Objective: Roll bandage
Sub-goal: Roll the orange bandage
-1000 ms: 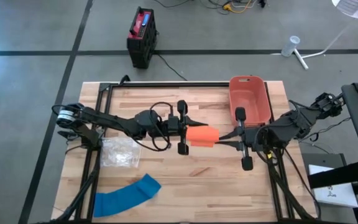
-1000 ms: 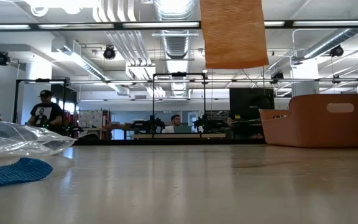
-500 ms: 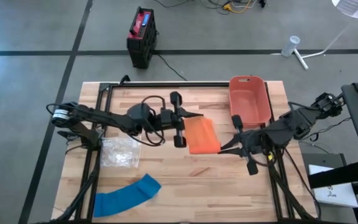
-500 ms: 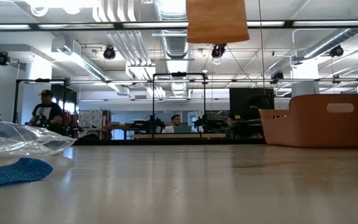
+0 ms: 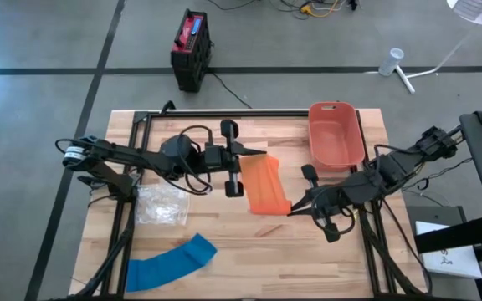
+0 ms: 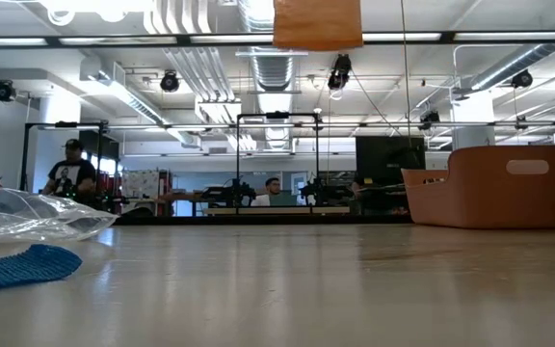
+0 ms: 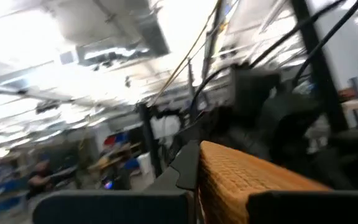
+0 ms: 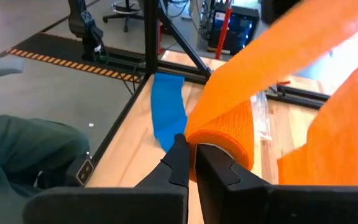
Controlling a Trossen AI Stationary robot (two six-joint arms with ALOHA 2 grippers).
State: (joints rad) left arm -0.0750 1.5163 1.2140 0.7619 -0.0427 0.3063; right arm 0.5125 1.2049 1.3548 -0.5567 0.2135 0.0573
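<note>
Stretching above the table's (image 5: 224,251) middle, the orange bandage (image 5: 266,186) hung between both arms. The left gripper (image 5: 262,155) pinched its far end, while the right gripper (image 5: 289,211) was clamped on the rolled near end.

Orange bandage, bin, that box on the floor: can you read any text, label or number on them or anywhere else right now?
None readable.
Orange bandage: plain weave, no print.
Orange bin: no label.
Black and red box on the floor: any marking is too small to read.
Clear plastic bag: nothing legible.
Blue bandage: unmarked.
</note>
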